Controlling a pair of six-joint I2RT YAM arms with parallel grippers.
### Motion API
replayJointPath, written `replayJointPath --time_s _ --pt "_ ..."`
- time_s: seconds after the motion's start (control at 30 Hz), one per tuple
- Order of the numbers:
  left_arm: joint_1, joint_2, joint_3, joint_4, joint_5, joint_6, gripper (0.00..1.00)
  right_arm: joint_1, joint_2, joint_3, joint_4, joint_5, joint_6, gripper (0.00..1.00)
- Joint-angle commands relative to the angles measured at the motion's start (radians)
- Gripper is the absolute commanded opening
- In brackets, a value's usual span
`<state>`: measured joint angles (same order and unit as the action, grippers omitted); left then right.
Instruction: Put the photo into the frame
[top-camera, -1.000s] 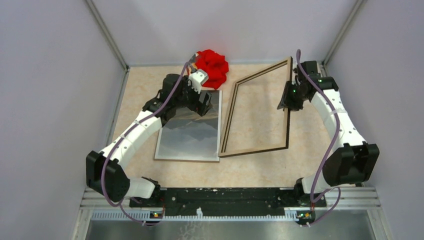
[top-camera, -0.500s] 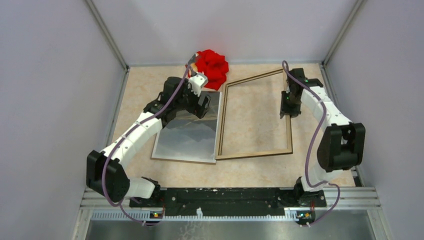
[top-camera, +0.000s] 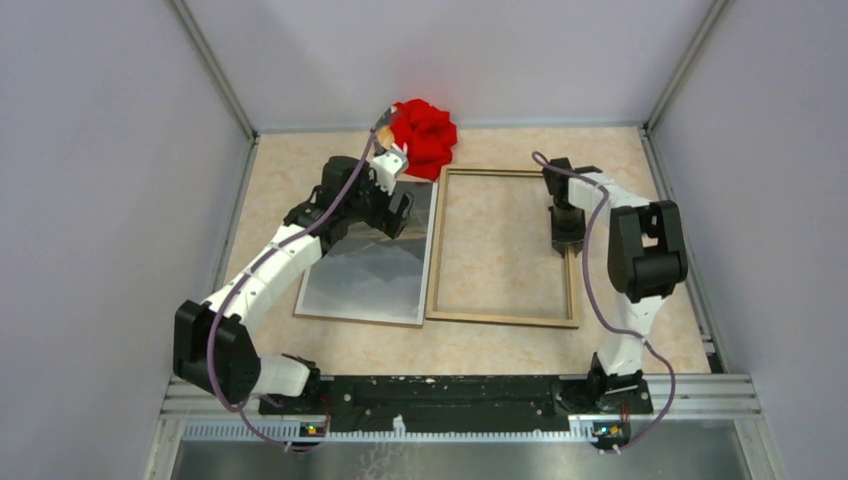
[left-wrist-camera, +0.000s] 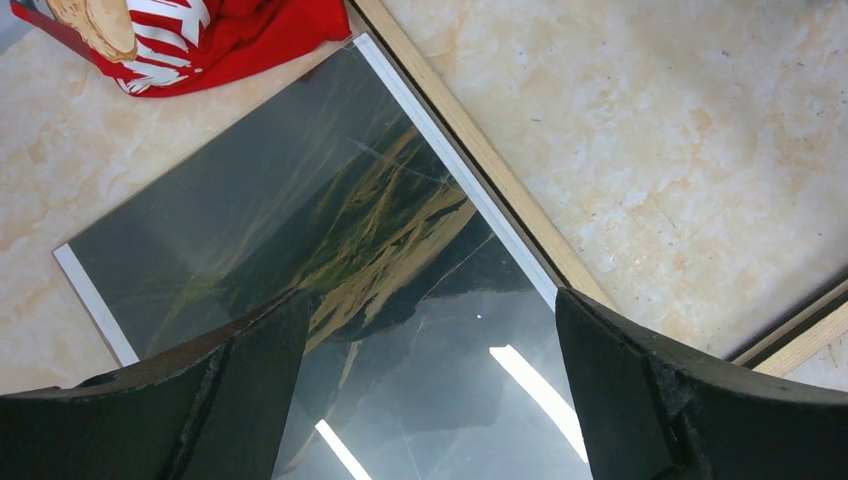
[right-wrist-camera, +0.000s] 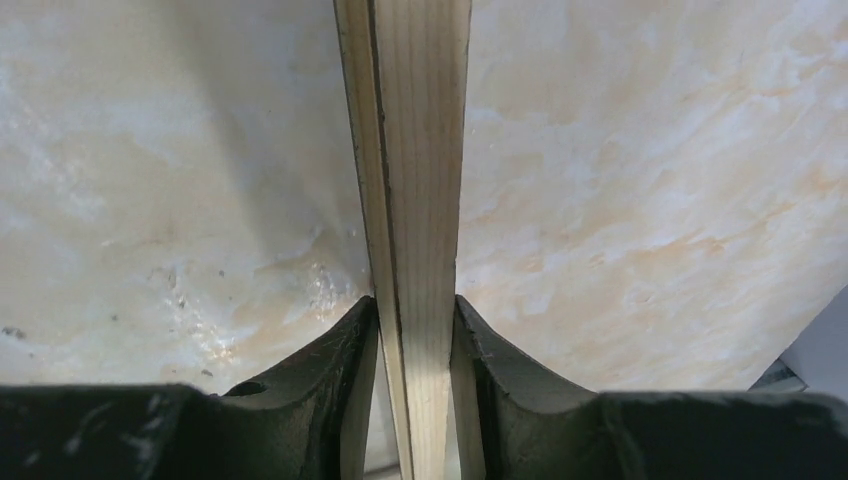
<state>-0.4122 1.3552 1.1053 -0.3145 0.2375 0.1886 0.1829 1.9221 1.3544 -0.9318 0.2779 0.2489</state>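
Note:
The photo (top-camera: 365, 270), a dark misty landscape with golden streaks, lies face up on the table left of the frame. My left gripper (top-camera: 392, 212) hovers over its far end, open, and the print (left-wrist-camera: 400, 300) shows between the wide-apart fingers (left-wrist-camera: 250, 380) with nothing gripped. The frame (top-camera: 500, 318) lies flat with its light wood side up, its left rail (left-wrist-camera: 470, 140) right beside the photo's white edge. My right gripper (top-camera: 563, 238) is shut on the frame's right rail (right-wrist-camera: 420, 150), with both pads pressed on the wood.
A red cloth bundle (top-camera: 425, 135) sits at the back, just beyond the photo's far corner, and its edge (left-wrist-camera: 250, 30) shows in the left wrist view. Grey walls close in the marbled table (top-camera: 300, 160) on three sides.
The frame, held tilted up on edge by the right gripper, has come down flat on the table. The right arm moved down with it. The photo and left gripper shifted slightly left.

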Motion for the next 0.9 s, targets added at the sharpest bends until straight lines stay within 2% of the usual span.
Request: replayJointPath --time_s 0.0,0.27,0.3,0.37,0.43,0.53,0.6,0.7,0.87 --pt "0.012 0.002 -0.004 0.027 0.003 0.018 0.98 0.014 0.035 0.006 0.054 0.079 0.019 0.32" --pt "0.039 -0.008 -0.006 0.019 0.009 0.030 0.98 0.012 0.070 -0.017 0.106 0.106 0.024 0.36" --pt "0.043 -0.006 -0.004 0.017 0.011 0.031 0.98 0.012 0.071 -0.007 0.099 0.120 0.030 0.41" --pt "0.057 -0.002 0.006 0.004 0.017 0.031 0.98 0.012 0.057 0.016 0.077 0.163 0.054 0.57" --pt "0.087 0.009 0.020 -0.014 0.049 0.026 0.98 0.012 0.005 0.035 0.075 0.199 0.081 0.69" --pt "0.176 0.039 0.050 -0.047 0.111 0.018 0.98 0.020 -0.103 0.065 0.090 0.190 0.118 0.77" --pt "0.259 0.067 0.072 -0.065 0.141 0.025 0.98 0.038 -0.169 0.079 0.127 0.105 0.137 0.78" --pt "0.348 0.107 0.083 -0.077 0.136 0.061 0.98 0.150 -0.197 0.095 0.194 0.017 0.166 0.80" --pt "0.507 0.190 0.079 -0.097 0.162 0.116 0.98 0.393 -0.079 0.159 0.302 -0.109 0.243 0.78"
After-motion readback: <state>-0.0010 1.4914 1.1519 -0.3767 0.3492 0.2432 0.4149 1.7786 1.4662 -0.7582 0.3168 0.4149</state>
